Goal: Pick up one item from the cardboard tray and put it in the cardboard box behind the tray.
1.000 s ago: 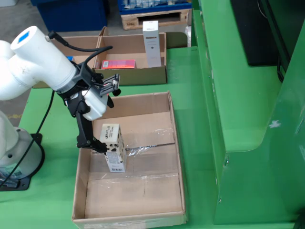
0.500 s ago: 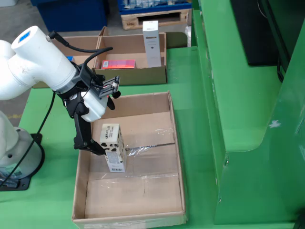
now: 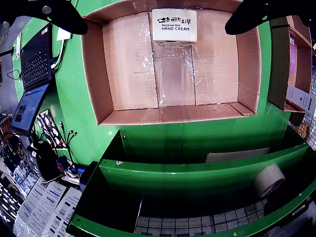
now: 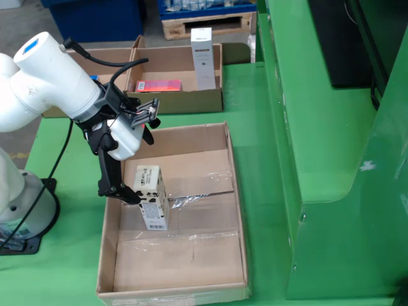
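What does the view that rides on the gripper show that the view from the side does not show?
Only the gripper view shows the black laptop, the roll of beige tape and the print "HAND CREAM" on the box top. Only the side view shows the white robot arm. Both show the small white hand cream box standing in the brown cardboard tray, with the gripper at it.

Fixed view: high, front of green table (image 4: 255, 102), angled down, mid-range. Claw-mounted view: close, fisheye, faces down across table. Shared: cardboard tray (image 4: 234, 191) (image 3: 106, 106), boxed item (image 4: 152, 197) (image 3: 174, 24).
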